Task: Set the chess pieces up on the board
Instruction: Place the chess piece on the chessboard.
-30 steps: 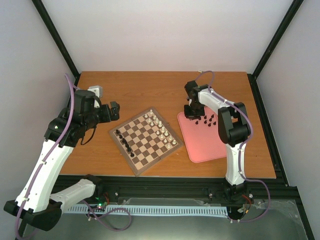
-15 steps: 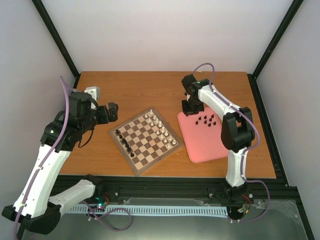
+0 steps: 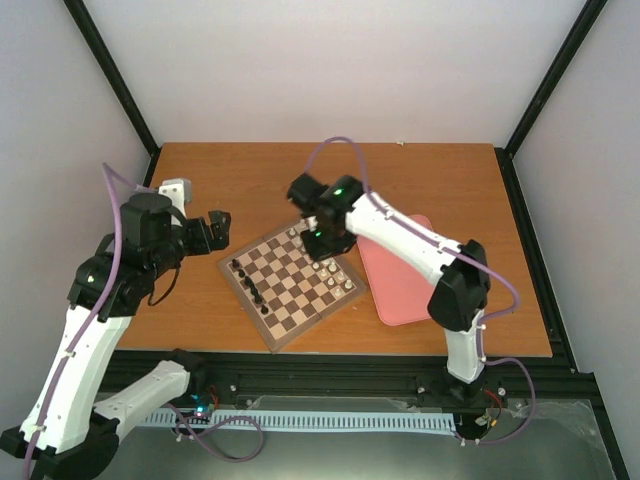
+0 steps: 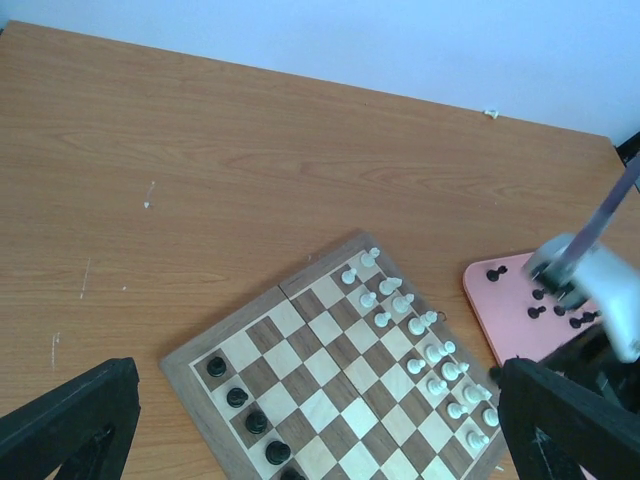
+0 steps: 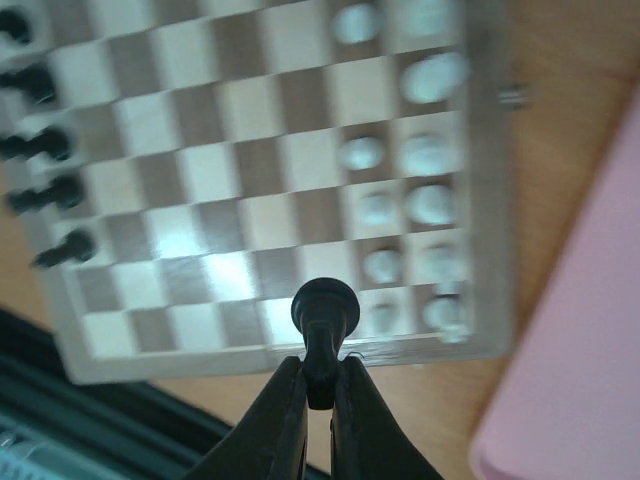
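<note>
The wooden checkered board [image 3: 290, 285] lies mid-table. Several black pieces [image 3: 252, 288] stand along its left edge, and white pieces [image 3: 325, 262] fill its right side. My right gripper [image 3: 322, 236] hovers over the board's far right part. In the right wrist view it [image 5: 318, 385] is shut on a black piece [image 5: 323, 308], held above the board [image 5: 250, 215]. My left gripper [image 3: 218, 226] is open and empty, left of the board. Its wrist view shows the board [image 4: 330, 345], black pieces [image 4: 237, 397] on it, and more black pieces [image 4: 537, 311] on the pink tray.
The pink tray [image 3: 405, 285] lies right of the board, partly under my right arm; it also shows in the left wrist view [image 4: 500, 305] and the right wrist view [image 5: 590, 350]. Bare wooden table [image 3: 250, 180] lies behind the board. Black frame posts stand at the back corners.
My right arm has swung left from over the pink tray to over the board, carrying a black piece. My left arm has drawn back slightly to the left.
</note>
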`<state>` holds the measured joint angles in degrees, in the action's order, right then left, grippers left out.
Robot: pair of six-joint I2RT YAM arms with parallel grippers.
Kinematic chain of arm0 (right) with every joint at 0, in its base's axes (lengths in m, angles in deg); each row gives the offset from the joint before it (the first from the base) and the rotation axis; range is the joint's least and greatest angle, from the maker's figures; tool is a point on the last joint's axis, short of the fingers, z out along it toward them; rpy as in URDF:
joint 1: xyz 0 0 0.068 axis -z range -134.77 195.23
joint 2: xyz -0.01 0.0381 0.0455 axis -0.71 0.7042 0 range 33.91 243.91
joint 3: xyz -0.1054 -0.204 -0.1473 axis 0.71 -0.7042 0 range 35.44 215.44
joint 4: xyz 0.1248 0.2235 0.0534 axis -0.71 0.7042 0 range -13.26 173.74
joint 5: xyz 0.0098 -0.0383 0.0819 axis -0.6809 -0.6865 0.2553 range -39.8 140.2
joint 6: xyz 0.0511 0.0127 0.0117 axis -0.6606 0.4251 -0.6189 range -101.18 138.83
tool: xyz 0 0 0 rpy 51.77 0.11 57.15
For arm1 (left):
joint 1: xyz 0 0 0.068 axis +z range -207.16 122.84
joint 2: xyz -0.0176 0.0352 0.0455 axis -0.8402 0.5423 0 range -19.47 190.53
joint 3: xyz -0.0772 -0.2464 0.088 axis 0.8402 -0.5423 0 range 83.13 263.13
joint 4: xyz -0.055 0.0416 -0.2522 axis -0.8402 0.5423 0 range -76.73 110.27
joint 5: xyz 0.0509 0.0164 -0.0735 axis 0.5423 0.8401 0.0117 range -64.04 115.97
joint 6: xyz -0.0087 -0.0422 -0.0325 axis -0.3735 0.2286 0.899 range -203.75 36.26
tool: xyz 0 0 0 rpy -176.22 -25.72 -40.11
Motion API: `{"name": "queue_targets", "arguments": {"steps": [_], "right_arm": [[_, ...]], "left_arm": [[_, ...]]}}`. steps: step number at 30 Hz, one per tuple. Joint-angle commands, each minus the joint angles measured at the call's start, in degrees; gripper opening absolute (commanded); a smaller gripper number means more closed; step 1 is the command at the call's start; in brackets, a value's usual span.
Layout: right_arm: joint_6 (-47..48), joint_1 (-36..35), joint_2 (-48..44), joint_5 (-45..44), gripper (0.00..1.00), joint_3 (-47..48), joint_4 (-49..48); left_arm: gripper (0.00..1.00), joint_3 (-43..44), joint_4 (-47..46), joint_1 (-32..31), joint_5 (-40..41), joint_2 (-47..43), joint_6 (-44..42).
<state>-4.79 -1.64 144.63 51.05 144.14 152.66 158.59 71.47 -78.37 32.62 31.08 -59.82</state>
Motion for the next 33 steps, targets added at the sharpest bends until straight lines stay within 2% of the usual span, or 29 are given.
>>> {"name": "queue_targets", "arguments": {"steps": [1, 5, 13, 22, 33], "right_arm": [[-5.2, -8.2, 5.1, 2.4, 0.08, 5.8, 4.0], [-6.6, -13.9, 9.0, 3.2, 0.08, 9.7, 5.0], [-9.4, -21.3, 12.5, 4.7, 0.08, 7.2, -0.2], [-11.3, -22.7, 13.6, 6.0, 0.09, 3.4, -4.2], [-11.1, -23.1, 17.1, 6.2, 0.09, 5.4, -4.0]], "left_arm": [[1.0, 1.4, 2.0, 0.2, 1.1, -2.5, -1.4], [1.0, 1.3, 2.4, 0.2, 1.1, -4.1, -2.0], [1.0, 1.6, 4.0, 0.2, 0.7, -7.2, -2.4], [1.0, 2.0, 6.6, 0.2, 0.0, -9.7, -2.5], [1.0, 2.4, 6.5, 0.2, -0.1, -10.0, -2.5]]}}
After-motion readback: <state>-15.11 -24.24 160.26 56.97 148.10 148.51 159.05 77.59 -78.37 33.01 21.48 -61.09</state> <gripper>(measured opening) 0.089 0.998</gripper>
